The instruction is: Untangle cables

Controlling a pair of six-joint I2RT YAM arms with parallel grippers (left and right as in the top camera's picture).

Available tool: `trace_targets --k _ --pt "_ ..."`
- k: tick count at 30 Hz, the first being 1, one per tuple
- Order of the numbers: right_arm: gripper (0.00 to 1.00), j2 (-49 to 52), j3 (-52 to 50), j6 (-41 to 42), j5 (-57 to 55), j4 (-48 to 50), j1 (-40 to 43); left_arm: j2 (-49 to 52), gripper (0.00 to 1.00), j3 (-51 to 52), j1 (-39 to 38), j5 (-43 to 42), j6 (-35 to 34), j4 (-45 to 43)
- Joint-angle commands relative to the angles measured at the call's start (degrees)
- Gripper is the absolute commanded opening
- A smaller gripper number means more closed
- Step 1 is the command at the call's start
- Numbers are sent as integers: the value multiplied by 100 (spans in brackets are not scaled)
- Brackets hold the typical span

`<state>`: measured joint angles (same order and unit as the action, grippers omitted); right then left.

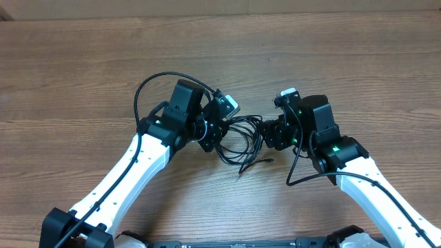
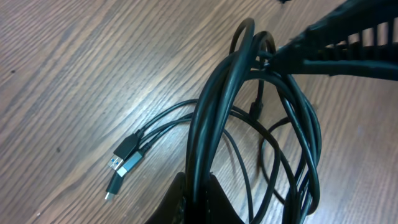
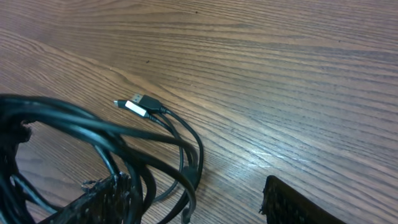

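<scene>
Pinching together, my left jaws are clamped on the cables (image 2: 202,124). The bundle of thin black cords runs down between my dark left fingers (image 2: 219,210) at the bottom of the left wrist view. From there it rises in several overlapping loops that cross one another near the top.

My right jaws stand apart. One ribbed finger (image 3: 106,199) sits under a clump of the same cords, which drape over it. The other finger (image 3: 298,205) is bare and clear of the cords. From the left wrist, that ribbed right finger shows as a black bar coming in from the upper right and meeting the top of the loops. I cannot tell whether it presses them or only touches.

Outward from the grips, two strands leave the tangle side by side and end in a pair of flat plugs (image 2: 126,162) lying on the wood, one with a blue insert. The right wrist view shows one plug (image 3: 138,107) with a bright metal tip, resting just beyond the loops.

Seen from overhead, the whole tangle hangs and lies between my two jaws, near the middle of the wooden counter (image 1: 344,55). A loose end (image 1: 255,164) trails off it on the side nearer my bases.
</scene>
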<state>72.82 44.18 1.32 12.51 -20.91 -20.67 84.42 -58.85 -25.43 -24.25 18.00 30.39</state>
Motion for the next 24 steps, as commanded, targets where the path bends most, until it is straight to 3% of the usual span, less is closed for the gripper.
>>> trace_targets --k 1,18,24 --pt "69 -2 151 17 -234 46 13 -79 4 -52 -11 -439 0 -17" --pt "68 280 151 17 -498 188 13 -79 4 -52 -11 -713 2 247" --pt "58 634 151 17 -496 315 13 -79 4 -52 -11 -710 2 345"
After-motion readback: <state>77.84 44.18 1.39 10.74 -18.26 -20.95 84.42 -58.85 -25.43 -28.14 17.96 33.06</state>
